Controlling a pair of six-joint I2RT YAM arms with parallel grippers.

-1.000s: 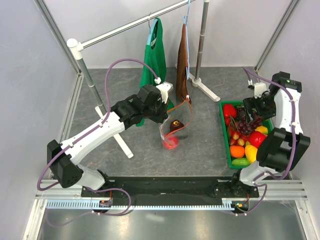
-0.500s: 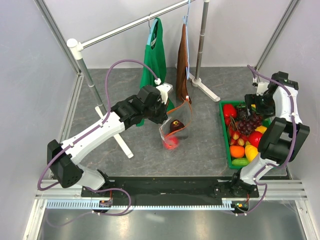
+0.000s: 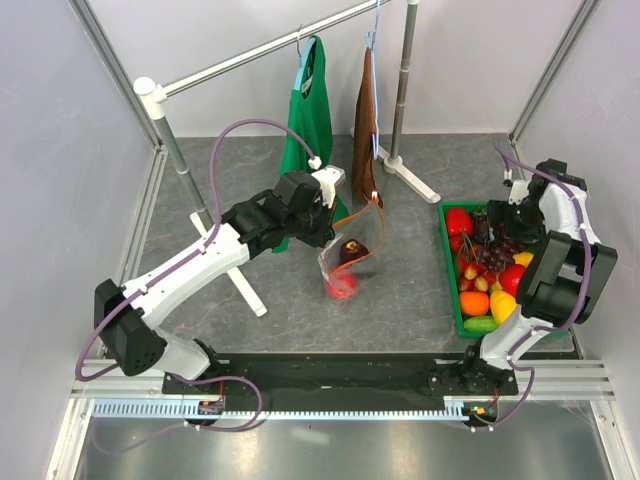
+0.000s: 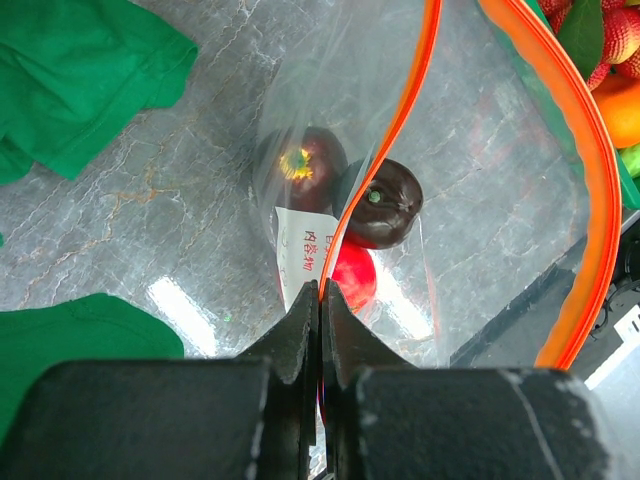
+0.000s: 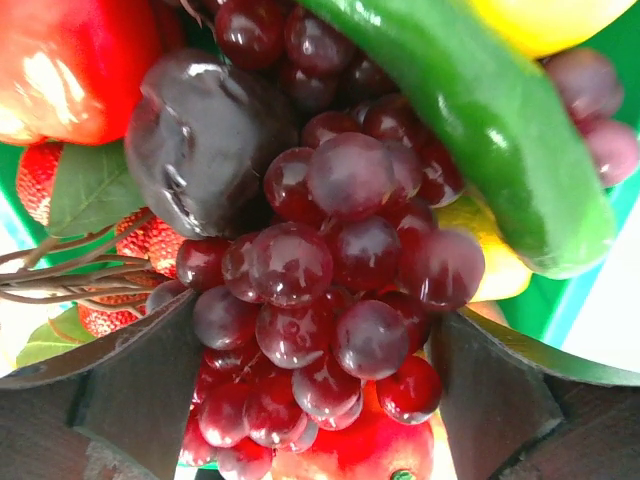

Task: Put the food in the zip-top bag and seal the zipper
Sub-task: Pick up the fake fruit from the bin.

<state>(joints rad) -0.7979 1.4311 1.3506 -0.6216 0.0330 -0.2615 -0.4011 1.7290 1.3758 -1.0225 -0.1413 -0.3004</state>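
Observation:
The clear zip-top bag [image 3: 350, 255] hangs open from my left gripper [image 3: 335, 215], which is shut on its orange-red zipper [image 4: 400, 110] edge [image 4: 320, 295]. Inside the bag lie two dark maroon fruits [image 4: 385, 205] and a red apple [image 4: 352, 275] beside a white label. My right gripper [image 3: 508, 225] is over the far end of the green tray [image 3: 450, 290]. It is open [image 5: 318, 380], with one finger on each side of the dark purple grapes [image 5: 330, 270], which still lie on the other fruit.
The tray holds a dark round fruit [image 5: 200, 140], a red fruit [image 5: 70, 60], a long green fruit [image 5: 490, 120], strawberries and orange and yellow pieces. A rail with a green garment [image 3: 310, 110] and a brown one [image 3: 368, 130] stands behind the bag, its white foot [image 3: 245, 290] beside it.
My right wrist has turned and come down over the grapes at the tray's far end. The left arm and the bag have not moved.

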